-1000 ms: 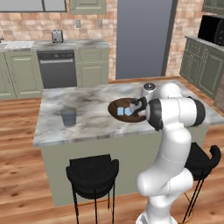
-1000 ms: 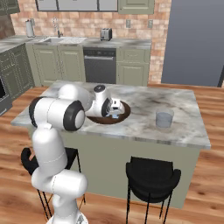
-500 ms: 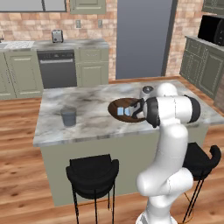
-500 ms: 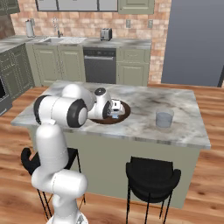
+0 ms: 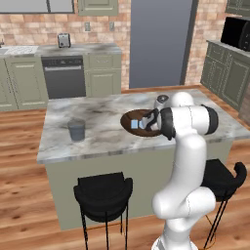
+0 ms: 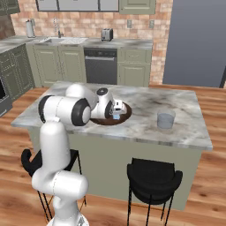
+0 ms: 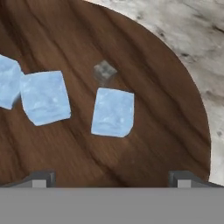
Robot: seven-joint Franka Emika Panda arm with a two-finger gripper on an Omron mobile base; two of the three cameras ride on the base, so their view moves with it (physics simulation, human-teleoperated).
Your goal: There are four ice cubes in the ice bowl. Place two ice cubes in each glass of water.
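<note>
The ice bowl [image 7: 166,87] is a dark-brown wooden dish on the marble island, also seen as the ice bowl [image 5: 128,118] and the ice bowl [image 6: 127,114]. In the hand view three ice cubes lie in it: one ice cube [image 7: 113,112] in the middle, a second [image 7: 45,97] to its left, a third [image 7: 7,83] cut by the left edge. My gripper [image 7: 113,179] is open and hovers close over the dish, the middle cube lying ahead between its wide-set fingertips [image 7: 41,178]. A glass of water [image 5: 76,130] stands apart on the island, also seen as the glass [image 6: 165,120].
Black stools [image 5: 103,191] stand against the island's near side. The marble top [image 5: 102,141] runs between dish and glass. Cabinets and a dishwasher [image 5: 65,77] line the back wall.
The arm has shifted slightly toward the dish, with the hand staying low over it. The cubes and the glass have not moved, and the jaws stay wide.
</note>
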